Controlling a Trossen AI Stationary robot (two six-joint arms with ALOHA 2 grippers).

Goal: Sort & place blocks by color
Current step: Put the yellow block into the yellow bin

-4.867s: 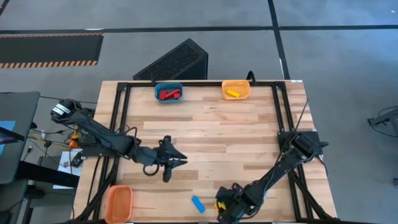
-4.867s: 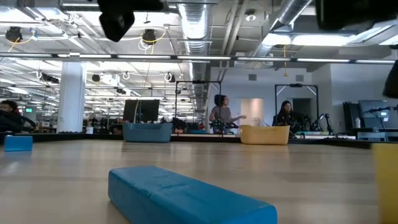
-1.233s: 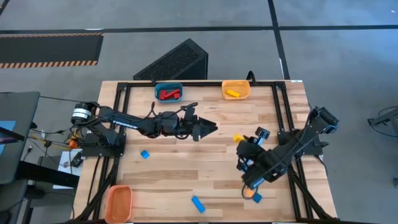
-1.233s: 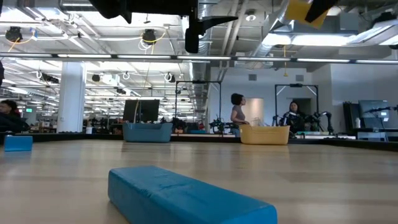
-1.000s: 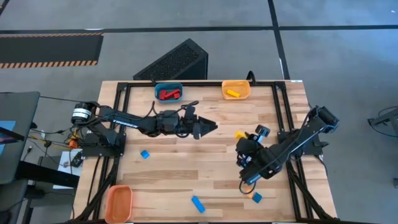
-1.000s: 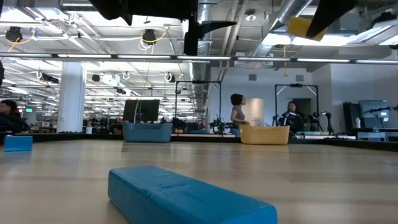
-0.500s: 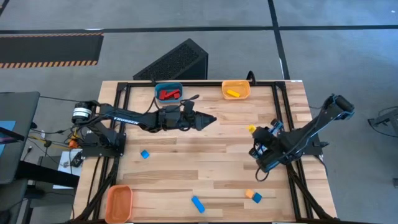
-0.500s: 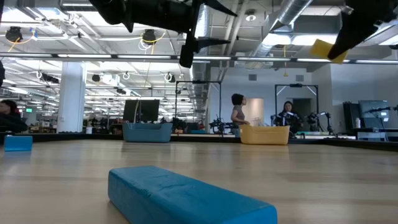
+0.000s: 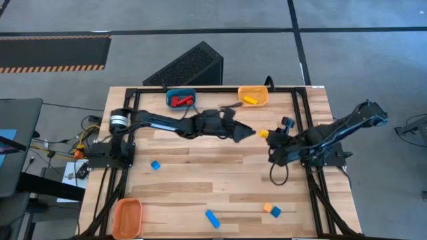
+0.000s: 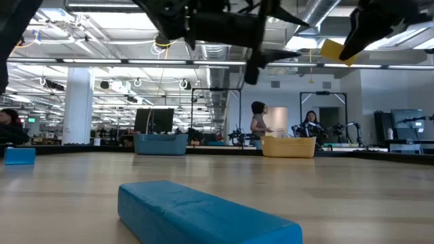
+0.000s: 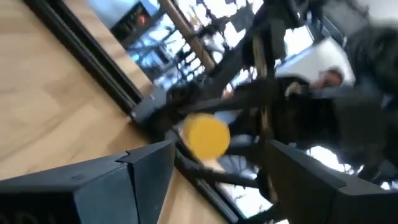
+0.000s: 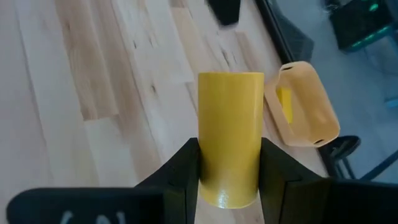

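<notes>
Blue bin point(image 9: 181, 100) holds red blocks point(image 9: 180, 101); yellow bin point(image 9: 253, 97) one yellow block point(image 9: 249, 100); right tool point(image 9: 265, 135) pinches a yellow bar point(image 12: 229, 137); left tool point(image 9: 249, 133) spread.

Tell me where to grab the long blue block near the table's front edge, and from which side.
Grip the blue block across its narrow width, at mid-length, coming straight down from above. It lies flat and diagonal on the table, so turn the fingers square to its long sides.
</notes>
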